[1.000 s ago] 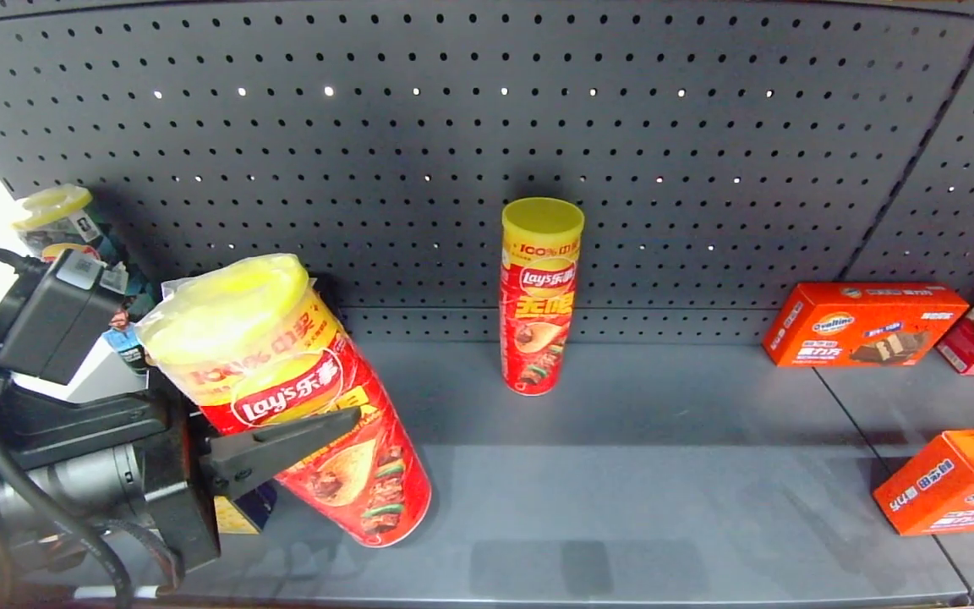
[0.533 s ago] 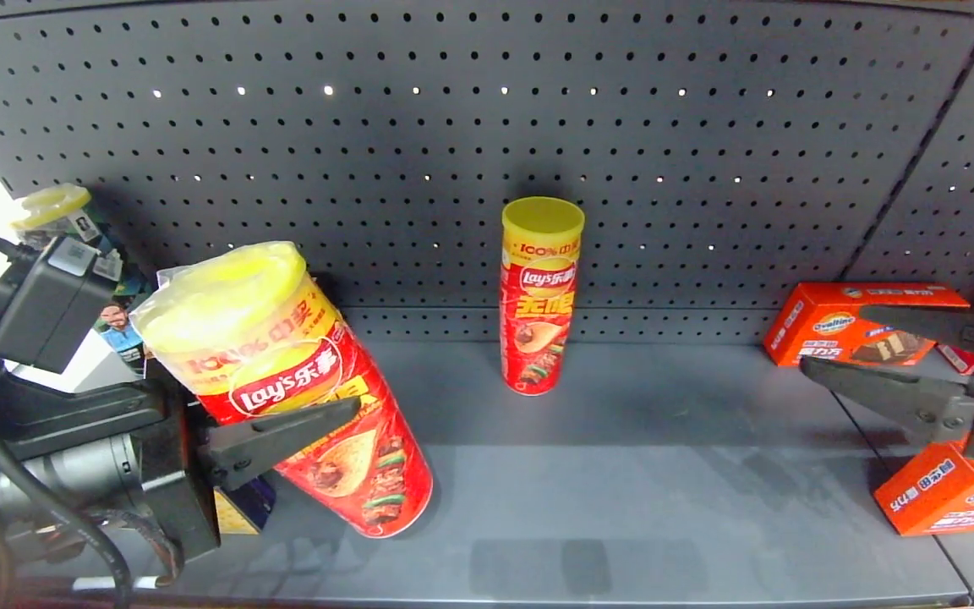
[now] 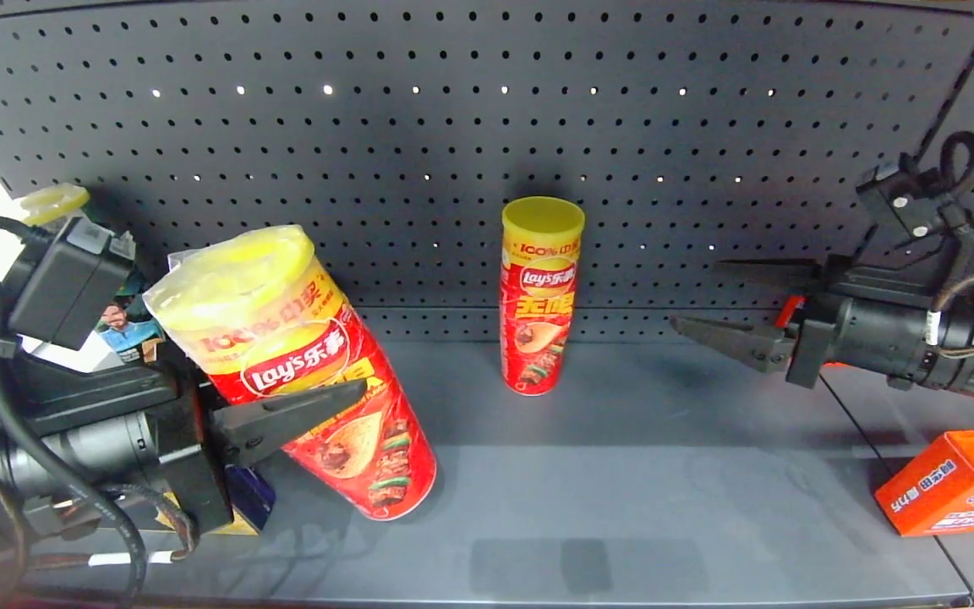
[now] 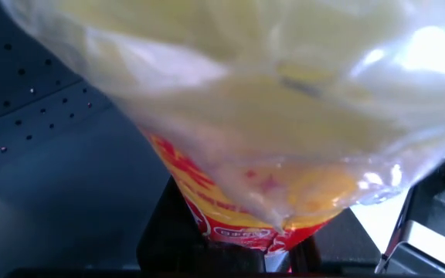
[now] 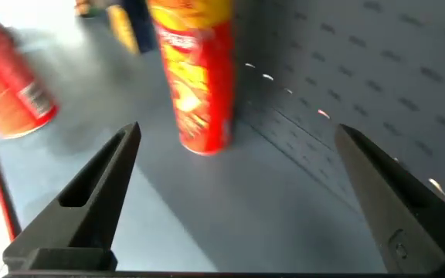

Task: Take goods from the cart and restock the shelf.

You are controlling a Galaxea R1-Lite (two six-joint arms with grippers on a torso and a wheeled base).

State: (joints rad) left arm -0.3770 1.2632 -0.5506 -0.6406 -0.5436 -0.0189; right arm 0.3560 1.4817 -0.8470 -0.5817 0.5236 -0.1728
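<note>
Chip can red, yellow-lidded; tilted in left hand.

Shop: pegboard-backed shelf of packaged snacks

The upright can is red with a yellow lid, as is the wrapped can left of it. Shelf and hole-dotted pegboard are dark grey; the box orange.

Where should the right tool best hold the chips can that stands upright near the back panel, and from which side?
Probably around its middle, coming from the robot's right. The chips can stands upright, a tall round cylinder with free shelf on both sides, and the open right tool faces it.
</note>
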